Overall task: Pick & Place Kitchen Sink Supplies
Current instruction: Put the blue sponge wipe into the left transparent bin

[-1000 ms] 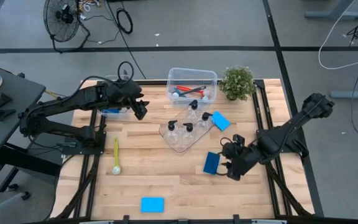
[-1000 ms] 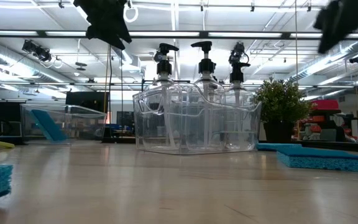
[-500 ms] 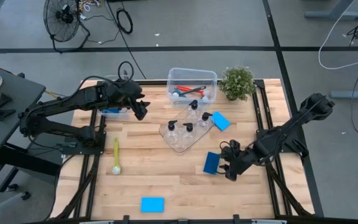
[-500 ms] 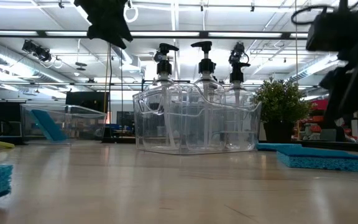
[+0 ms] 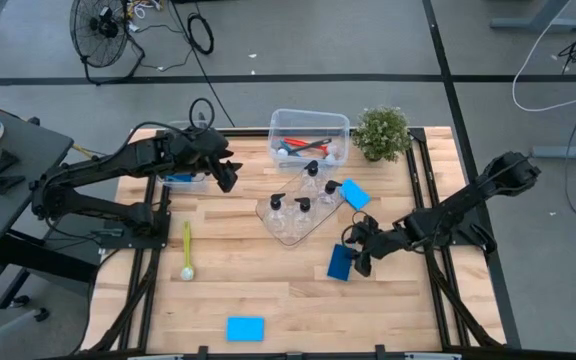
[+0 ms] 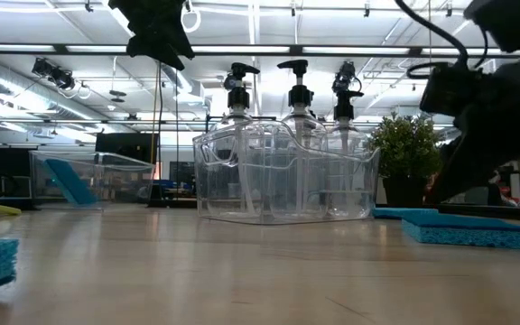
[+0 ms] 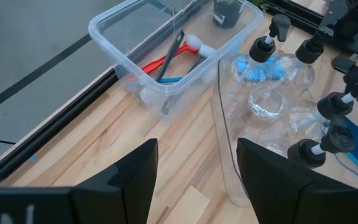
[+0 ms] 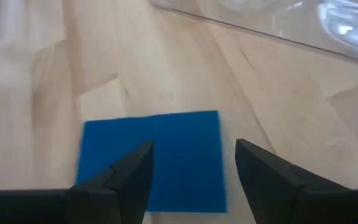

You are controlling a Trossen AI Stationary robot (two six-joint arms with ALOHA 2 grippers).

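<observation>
We see our right gripper [image 5: 352,248] spread wide, grasping nothing, low over the pale wood table [image 5: 268,300] with the dark-blue sponge [image 8: 154,158] flat just beneath its fingers. Our left gripper [image 5: 226,176], likewise released, hangs high beside the brush bin [image 7: 166,43]. Ceiling lights [image 6: 269,50] stretch behind.

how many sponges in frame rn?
4. Dark-blue sponge just under the right gripper; light-blue sponge by the tray's right end; another near the front edge; one in the left bin. More may be hidden.
</observation>
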